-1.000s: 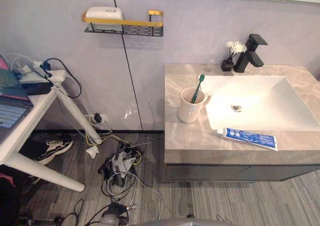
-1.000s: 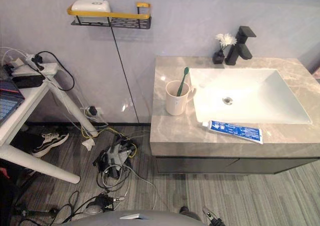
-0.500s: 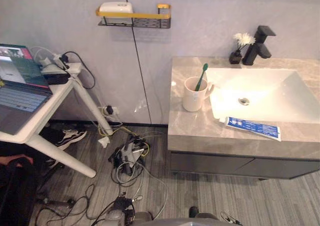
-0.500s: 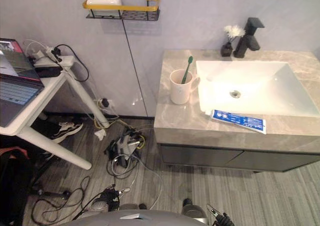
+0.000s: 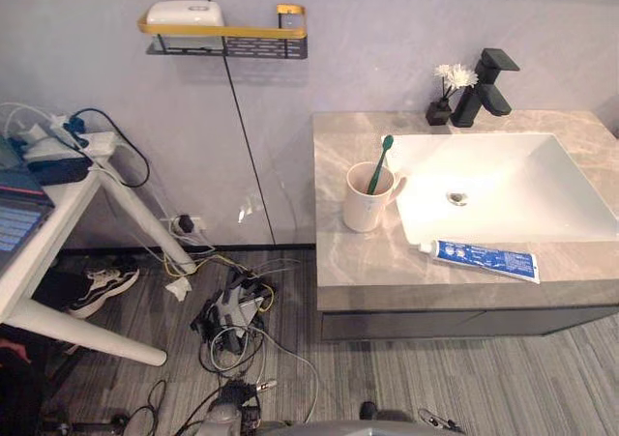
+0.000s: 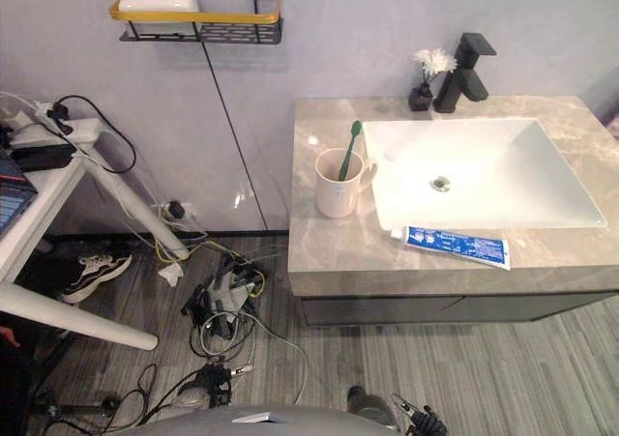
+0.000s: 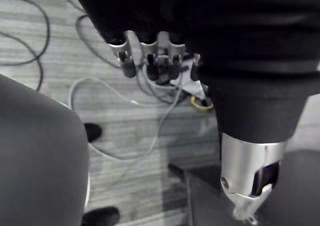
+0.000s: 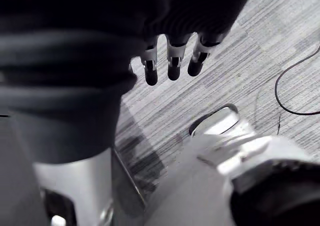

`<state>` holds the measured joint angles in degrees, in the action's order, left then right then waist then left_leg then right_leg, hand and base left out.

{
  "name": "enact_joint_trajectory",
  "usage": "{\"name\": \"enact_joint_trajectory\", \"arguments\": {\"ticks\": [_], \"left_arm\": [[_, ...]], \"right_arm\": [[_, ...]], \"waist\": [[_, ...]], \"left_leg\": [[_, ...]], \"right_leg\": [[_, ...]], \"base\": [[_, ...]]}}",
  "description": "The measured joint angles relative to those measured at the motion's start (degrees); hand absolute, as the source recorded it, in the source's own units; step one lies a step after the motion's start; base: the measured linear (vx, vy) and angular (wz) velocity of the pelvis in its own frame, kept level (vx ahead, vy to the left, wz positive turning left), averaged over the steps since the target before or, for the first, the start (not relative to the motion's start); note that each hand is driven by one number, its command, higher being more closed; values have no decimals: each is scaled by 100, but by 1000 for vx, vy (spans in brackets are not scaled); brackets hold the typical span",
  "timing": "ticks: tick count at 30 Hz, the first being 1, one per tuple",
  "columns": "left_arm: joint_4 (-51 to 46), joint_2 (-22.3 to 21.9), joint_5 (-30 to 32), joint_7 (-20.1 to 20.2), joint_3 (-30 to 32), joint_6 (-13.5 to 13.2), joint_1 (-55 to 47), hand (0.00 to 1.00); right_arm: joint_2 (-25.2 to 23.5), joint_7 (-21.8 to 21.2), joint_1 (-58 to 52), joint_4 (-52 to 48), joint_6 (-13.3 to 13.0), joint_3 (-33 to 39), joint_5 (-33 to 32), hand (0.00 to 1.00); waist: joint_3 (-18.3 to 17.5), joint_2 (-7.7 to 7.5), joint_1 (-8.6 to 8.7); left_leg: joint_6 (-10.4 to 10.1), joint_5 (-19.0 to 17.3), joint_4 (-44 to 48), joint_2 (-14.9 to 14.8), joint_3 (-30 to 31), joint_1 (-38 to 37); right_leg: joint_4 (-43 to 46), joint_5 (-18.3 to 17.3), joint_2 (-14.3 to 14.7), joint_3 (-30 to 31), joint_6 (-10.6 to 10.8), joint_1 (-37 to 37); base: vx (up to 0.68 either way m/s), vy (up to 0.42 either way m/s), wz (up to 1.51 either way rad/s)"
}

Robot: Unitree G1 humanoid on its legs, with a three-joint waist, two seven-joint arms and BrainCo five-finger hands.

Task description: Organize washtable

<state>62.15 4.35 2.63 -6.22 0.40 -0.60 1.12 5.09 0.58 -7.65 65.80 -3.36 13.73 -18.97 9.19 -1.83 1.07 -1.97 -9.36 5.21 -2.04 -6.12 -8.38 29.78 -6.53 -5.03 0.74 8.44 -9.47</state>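
Left hand [image 7: 152,65] and right hand [image 8: 173,65] hang slack-fingered, empty. Lower right, a blue-and-white plastic toothpaste tube [image 5: 484,259] lies on the grey marble tabletop [image 5: 350,262] by its front edge. A clumsy reach could knock it off.

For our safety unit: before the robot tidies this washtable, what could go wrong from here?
The toothpaste tube lies close to the front edge of the counter; a clumsy reach could push it off.
The toothbrush leans in the cup; bumping it might tip the cup.
Cables tangled on the floor could snag a step.
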Motion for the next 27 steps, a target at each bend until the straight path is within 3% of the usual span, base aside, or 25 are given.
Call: {"name": "enact_joint_trajectory", "arguments": {"ticks": [2, 4, 5, 7, 8, 9, 10, 13, 19, 22, 25, 27], "left_arm": [[-23, -17, -3, 27, -65, -2, 47, 0], [-36, -26, -8, 46, -58, 0, 41, 0], [-41, -38, -5, 51, -33, 0, 37, 0], [-91, -43, 7, 51, 169, 1, -6, 0], [-148, 37, 14, 51, 320, -4, -112, 0], [-96, 47, 16, 50, 331, 5, -119, 0], [51, 29, 12, 52, 330, 17, -128, 0], [123, -6, 63, 65, 186, 31, -81, 0], [112, 32, 11, 13, 109, 10, -83, 0], [32, 66, 32, -14, -112, -16, -81, 0], [-93, 43, 35, -99, -291, -24, -82, 0], [-134, 27, 63, -124, -331, -28, -92, 0]], "right_arm": [[-85, 8, -86, -69, 8, 13, -10, 0], [-104, 12, -160, -100, 26, 16, -9, 0], [-103, 25, -158, -132, 26, 25, -9, 0], [-100, 56, -194, -326, 28, 35, 7, 0], [-118, 40, -102, -341, 27, 27, 87, 0], [-118, 29, -89, -328, 31, 27, 153, 0], [-8, 7, -94, -325, 23, 28, 229, 0], [78, 2, -65, -269, 38, -17, 280, 0], [179, -56, -50, -270, 23, -562, 502, 0], [280, -68, -47, -271, -26, -1052, 503, 0], [391, -62, -44, -276, -39, -1171, 506, 0], [459, -59, -52, -269, -34, -1187, 505, 0]], "waist": [[102, -96, 29], [105, -134, 34], [106, -117, 33], [115, -101, 17], [53, -204, -6], [20, -206, -8], [-8, 0, -7], [-80, 143, 2], [-99, 97, 4], [-130, 42, 3], [-63, 166, 4], [-75, 225, -9]], "left_leg": [[38, -26, 17, 45, -10, -132], [65, -46, -37, 40, -12, -219], [64, -45, -49, 36, 18, -240], [41, -32, -38, 13, 27, -239], [-134, 49, 5, 62, 139, -227], [-178, 63, 21, 46, 283, -202], [-285, 124, 47, -129, 518, -112], [-411, 195, 207, -285, 640, 64], [-732, -17, 913, -785, 807, 242], [-760, -34, 1544, -855, 1031, 643], [-756, -29, 2207, -856, 1029, 996], [-756, -34, 1936, -831, 863, 920]], "right_leg": [[1088, 81, -194, 29, 109, -402], [1740, -129, -431, 7, -104, -609], [1884, -204, -686, 19, -215, -675], [1582, -183, -968, 136, -282, -637], [683, 420, -1019, 309, -367, -484], [524, 258, -952, 357, -263, -311], [3, 181, -753, 307, -248, -32], [-1228, -3, -672, -34, -11, 488], [-1937, 48, -191, -314, -154, 1082], [-2019, 65, -107, -509, -259, 1154], [-1979, 37, -123, -684, -298, 1235], [-1952, -25, -184, -677, -246, 1213]], "base": [[-81, 86, 45], [-29, 106, 72], [1, 122, 78], [31, -2, 50], [75, -209, 5], [89, -319, -5], [92, -259, -2], [84, -260, -15], [-24, -147, -1], [-137, -74, 35], [-183, 18, 32], [-185, 77, 14]]}}
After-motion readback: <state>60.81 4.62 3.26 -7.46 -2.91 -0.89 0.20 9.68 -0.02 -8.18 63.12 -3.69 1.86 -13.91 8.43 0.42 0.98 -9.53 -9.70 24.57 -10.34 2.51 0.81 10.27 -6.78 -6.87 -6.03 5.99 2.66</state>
